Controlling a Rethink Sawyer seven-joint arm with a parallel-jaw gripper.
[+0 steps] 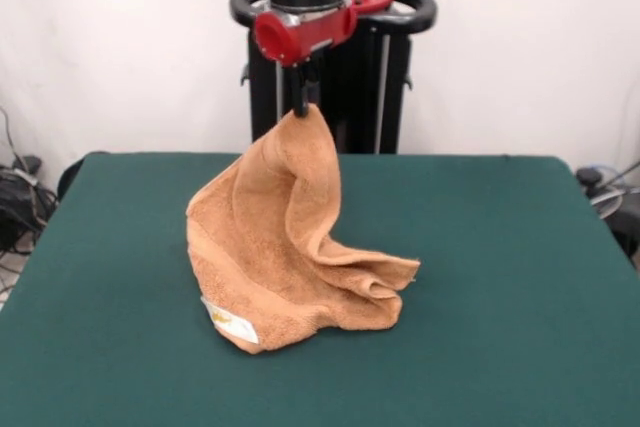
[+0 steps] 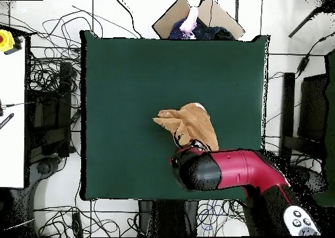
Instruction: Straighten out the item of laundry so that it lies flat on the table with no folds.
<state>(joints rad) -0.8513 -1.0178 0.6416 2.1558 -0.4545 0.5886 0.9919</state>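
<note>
In the front view, the gripper [image 1: 303,99] at 12 o'clock pinches the top corner of the towel [image 1: 285,242] between its fingers, so the cloth hangs as a crumpled cone whose lower folds and white label [image 1: 230,322] rest on the table [image 1: 500,277]. In the overhead view, the towel [image 2: 190,125] lies near the table's [image 2: 124,85] centre, with the red arm [image 2: 229,170] reaching in from 5 o'clock and covering its lifted corner.

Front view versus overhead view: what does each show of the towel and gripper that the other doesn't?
Only the front view shows the gripper pinching the top of the orange-tan terry towel, the towel hanging in a peak with its lower part crumpled on the table, and its small white label. Only the overhead view shows the whole dark green felt table, cables on the floor, and the red and black arm covering the gripper. Both show the towel crumpled, near mid-table.
</note>
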